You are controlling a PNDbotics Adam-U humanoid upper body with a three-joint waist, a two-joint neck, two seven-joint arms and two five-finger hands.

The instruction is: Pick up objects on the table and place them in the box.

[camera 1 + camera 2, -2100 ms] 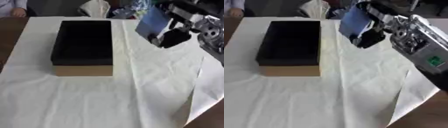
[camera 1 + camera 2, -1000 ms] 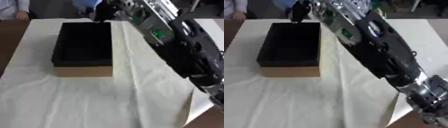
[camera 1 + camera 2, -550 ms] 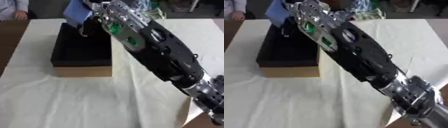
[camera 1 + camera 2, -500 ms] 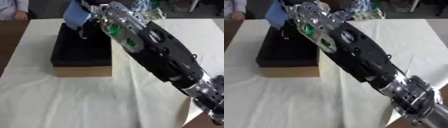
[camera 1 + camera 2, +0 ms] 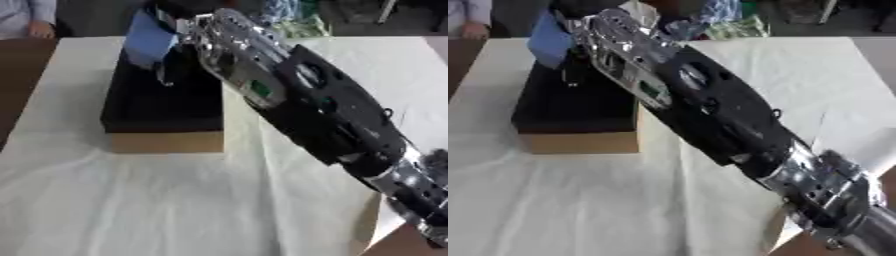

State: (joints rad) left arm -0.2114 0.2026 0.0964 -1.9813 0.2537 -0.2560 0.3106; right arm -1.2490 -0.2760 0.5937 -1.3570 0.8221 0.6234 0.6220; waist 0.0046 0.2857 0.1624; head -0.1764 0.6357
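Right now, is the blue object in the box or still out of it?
Out: the blue object hangs over the black box's far end, at the right hand; the hand's grip cannot be seen.

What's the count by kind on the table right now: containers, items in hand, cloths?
Boxes: 1, the black-lined box.
Blue objects: 1, held by the right hand over the box's far end.
White table cloths: 1.
Total: 3.

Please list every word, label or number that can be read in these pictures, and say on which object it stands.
No text can be read.
Green patch on the right arm: a label perhaps, too blurred to read.
Blue object, box, white cloth: no writing shows.
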